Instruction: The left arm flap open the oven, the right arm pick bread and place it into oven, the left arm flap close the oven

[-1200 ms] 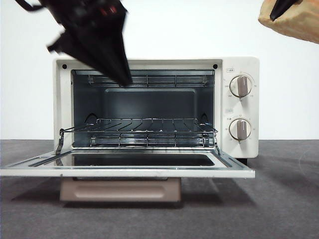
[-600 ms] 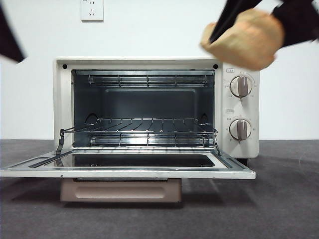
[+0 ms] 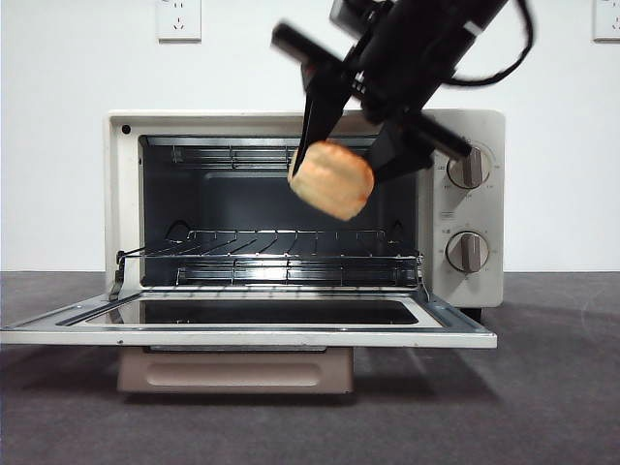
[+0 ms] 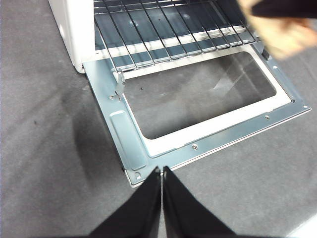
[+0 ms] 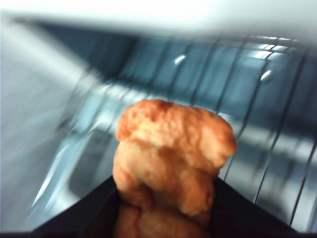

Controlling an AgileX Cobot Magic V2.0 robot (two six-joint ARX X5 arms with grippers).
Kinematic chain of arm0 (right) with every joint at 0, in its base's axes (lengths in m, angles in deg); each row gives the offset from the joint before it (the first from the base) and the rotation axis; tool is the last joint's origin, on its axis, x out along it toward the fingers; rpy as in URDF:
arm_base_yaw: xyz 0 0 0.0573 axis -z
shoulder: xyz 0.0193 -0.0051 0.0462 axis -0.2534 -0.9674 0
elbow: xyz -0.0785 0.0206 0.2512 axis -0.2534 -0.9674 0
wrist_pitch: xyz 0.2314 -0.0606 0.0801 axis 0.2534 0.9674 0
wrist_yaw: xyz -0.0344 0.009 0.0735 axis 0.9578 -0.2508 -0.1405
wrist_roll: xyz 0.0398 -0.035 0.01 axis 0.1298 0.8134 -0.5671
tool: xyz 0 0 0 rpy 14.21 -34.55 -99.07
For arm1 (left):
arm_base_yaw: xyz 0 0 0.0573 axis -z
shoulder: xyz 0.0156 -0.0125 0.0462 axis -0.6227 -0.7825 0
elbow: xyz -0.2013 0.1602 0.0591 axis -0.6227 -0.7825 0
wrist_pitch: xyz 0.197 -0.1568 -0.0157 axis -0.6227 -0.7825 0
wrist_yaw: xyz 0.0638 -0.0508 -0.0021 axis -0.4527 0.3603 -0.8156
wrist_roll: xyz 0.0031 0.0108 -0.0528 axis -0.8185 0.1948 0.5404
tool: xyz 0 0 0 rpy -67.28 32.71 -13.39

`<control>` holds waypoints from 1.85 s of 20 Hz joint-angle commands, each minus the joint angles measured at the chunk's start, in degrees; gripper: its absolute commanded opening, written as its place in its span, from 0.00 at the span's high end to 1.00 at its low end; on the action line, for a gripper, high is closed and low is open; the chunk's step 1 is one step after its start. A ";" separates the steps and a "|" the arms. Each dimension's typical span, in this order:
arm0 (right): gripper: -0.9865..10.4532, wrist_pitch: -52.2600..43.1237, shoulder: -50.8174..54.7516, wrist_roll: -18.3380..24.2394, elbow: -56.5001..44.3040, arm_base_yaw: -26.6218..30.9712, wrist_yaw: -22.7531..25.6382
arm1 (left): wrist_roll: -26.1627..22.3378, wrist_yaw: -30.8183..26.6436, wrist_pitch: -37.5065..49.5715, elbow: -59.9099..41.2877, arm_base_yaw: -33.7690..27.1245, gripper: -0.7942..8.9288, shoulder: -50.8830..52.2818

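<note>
Presently, item one: the bread [image 3: 331, 179] — a lumpy golden-orange loaf with a bumpy crust, darker orange on its raised knobs, paler in the creases. It hangs in the air in front of the oven's mouth, right of centre, above the wire rack [image 3: 271, 244] and below the upper heating grille, touching neither. Clear space lies under it down to the rack, and more to its left across the cavity; to its right the cavity's side wall is near.

Holder: the right gripper [image 3: 354, 160], coming in from the upper right, its two black jaws clamped on the bread from either side. The right wrist view is blurred, but shows the loaf [image 5: 173, 153] seated between the jaws with the rack bars beyond.

Item two: the oven [image 3: 465, 131] — cream-white, boxy, two round knobs on its right panel. Its door [image 3: 242, 334] lies folded fully down, roughly level, glass pane facing up, the beige handle beneath its front edge. The mouth is unobstructed along its whole width.

Item three: the left gripper [image 4: 162, 173] — jaws pressed together, holding nothing, held above the grey table [image 4: 44, 148] just off the door's front corner, apart from it.
</note>
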 commanded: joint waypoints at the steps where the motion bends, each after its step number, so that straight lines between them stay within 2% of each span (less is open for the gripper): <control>1: 0.74 -3.85 -2.73 -1.09 1.88 -0.59 4.07 | 0.11 0.17 0.63 0.31 0.15 0.91 -0.22; 4: 0.74 -7.28 -4.76 -1.46 1.92 -0.59 10.36 | 0.13 0.17 0.66 0.31 0.15 0.91 -0.22; 7: 0.71 -9.20 -6.78 -1.51 1.92 -0.59 13.77 | 0.13 0.20 0.63 0.31 0.15 0.91 -0.22; 10: 0.70 -9.38 -8.68 -1.51 1.92 -0.59 14.38 | 0.13 0.20 0.68 0.31 0.15 0.91 -0.22; 13: 0.55 -9.27 -9.29 -1.51 1.92 -0.87 16.39 | 0.11 0.20 0.70 0.33 0.15 0.91 -0.22; 15: 0.51 -9.31 -9.20 -1.40 1.92 -1.14 16.68 | 0.11 0.20 0.72 0.31 0.15 0.91 -0.22; 21: 0.50 -7.19 -6.23 -0.96 1.92 -1.88 16.90 | 0.13 0.20 0.85 0.31 0.15 0.91 -0.24; 26: 0.50 1.33 0.37 0.07 1.92 -3.72 15.08 | 0.13 0.20 1.31 0.33 0.15 0.91 -0.24; 28: 0.50 5.07 4.76 2.69 1.92 -5.11 11.82 | 0.13 0.17 1.97 0.33 0.13 0.91 -0.26; 31: 0.50 10.54 12.44 10.12 1.92 -6.34 8.13 | 0.13 0.15 3.08 0.33 0.13 0.91 -0.33; 35: 0.50 21.00 20.90 19.87 1.70 -5.60 7.85 | 0.15 0.15 4.22 0.33 0.13 0.91 -1.64; 37: 0.50 23.04 25.09 22.12 0.42 -5.25 7.54 | 0.15 0.15 4.70 0.33 0.13 0.91 -2.58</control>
